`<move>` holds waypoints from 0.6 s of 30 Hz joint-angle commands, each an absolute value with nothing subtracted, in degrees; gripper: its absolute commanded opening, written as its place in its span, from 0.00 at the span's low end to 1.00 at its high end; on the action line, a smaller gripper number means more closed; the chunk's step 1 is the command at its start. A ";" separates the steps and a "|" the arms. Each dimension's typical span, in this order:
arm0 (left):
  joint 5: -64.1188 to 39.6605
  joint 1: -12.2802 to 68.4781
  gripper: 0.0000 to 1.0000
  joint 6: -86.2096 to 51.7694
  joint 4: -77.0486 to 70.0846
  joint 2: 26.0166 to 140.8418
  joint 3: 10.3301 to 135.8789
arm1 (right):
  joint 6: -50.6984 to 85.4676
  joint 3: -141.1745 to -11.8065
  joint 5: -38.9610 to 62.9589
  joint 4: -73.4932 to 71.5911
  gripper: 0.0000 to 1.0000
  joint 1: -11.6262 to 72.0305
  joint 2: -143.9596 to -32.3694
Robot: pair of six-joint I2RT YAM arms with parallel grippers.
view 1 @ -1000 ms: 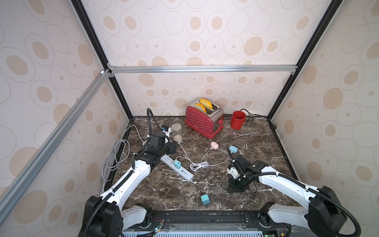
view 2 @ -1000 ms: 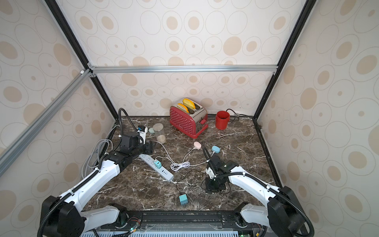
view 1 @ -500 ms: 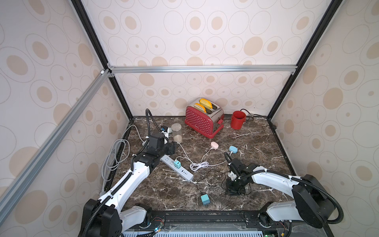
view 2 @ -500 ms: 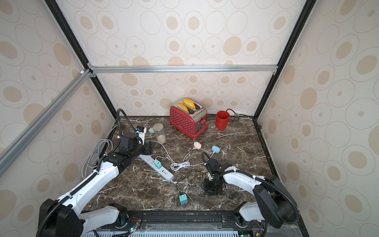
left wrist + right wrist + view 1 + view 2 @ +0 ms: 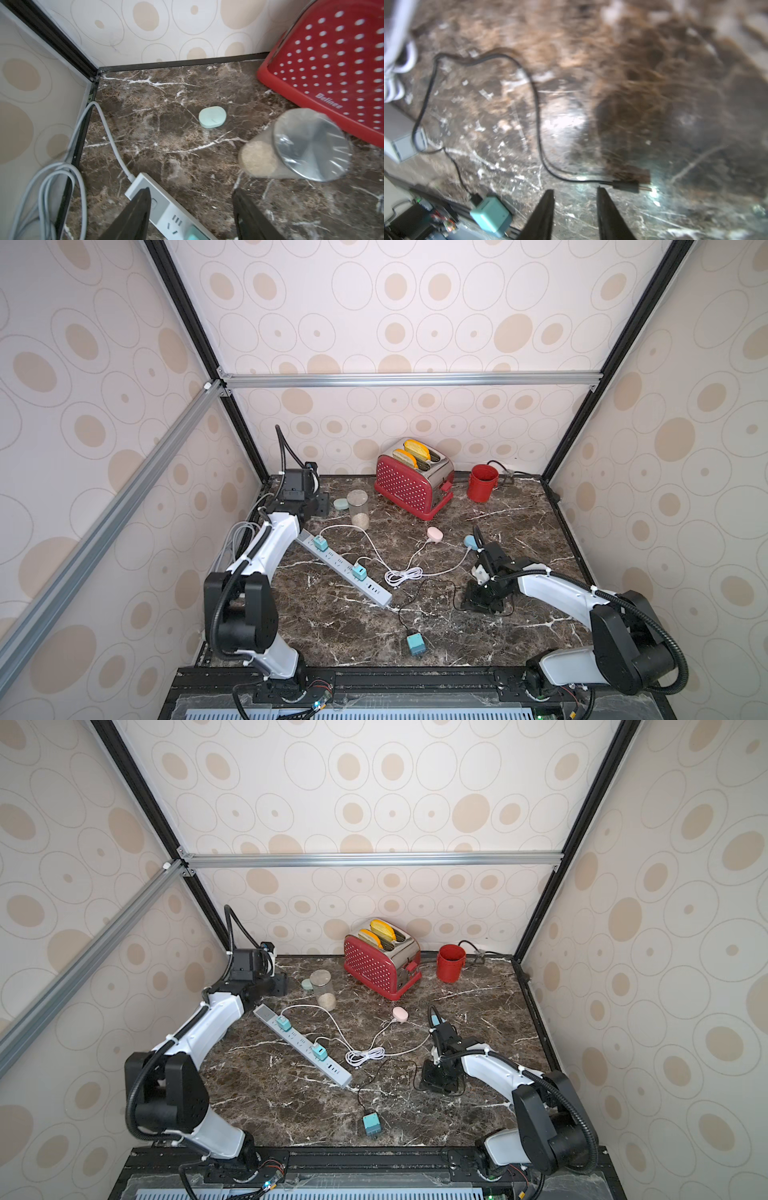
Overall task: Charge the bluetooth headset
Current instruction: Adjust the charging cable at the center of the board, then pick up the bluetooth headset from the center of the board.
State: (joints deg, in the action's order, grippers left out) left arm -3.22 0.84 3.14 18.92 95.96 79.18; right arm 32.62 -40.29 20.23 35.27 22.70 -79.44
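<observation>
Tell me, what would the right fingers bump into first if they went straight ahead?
Probably the thin black cable, near its plug, lying just past the open fingers; then the table right under it. The picture is blurry, so I'm not sure.

The left arm (image 5: 270,547) and right arm (image 5: 552,593) are wearing glossy white shells between bulky matt black joint housings (image 5: 245,614). Ribbed black hoses (image 5: 679,659) are looping past the elbows, and small white cable ties (image 5: 592,587) are cinching wiring along the links. The left gripper (image 5: 191,190) and right gripper (image 5: 574,189) are showing black, tapering fingers.
</observation>
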 commanded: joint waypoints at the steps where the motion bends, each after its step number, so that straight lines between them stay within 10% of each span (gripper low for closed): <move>1: -11.52 -0.78 0.63 23.85 24.34 101.83 85.49 | 28.59 -40.19 23.61 37.24 0.42 22.42 -78.86; 18: -24.35 -0.70 0.66 72.19 46.53 132.05 118.32 | 26.97 -39.71 29.35 36.50 0.48 21.67 -78.65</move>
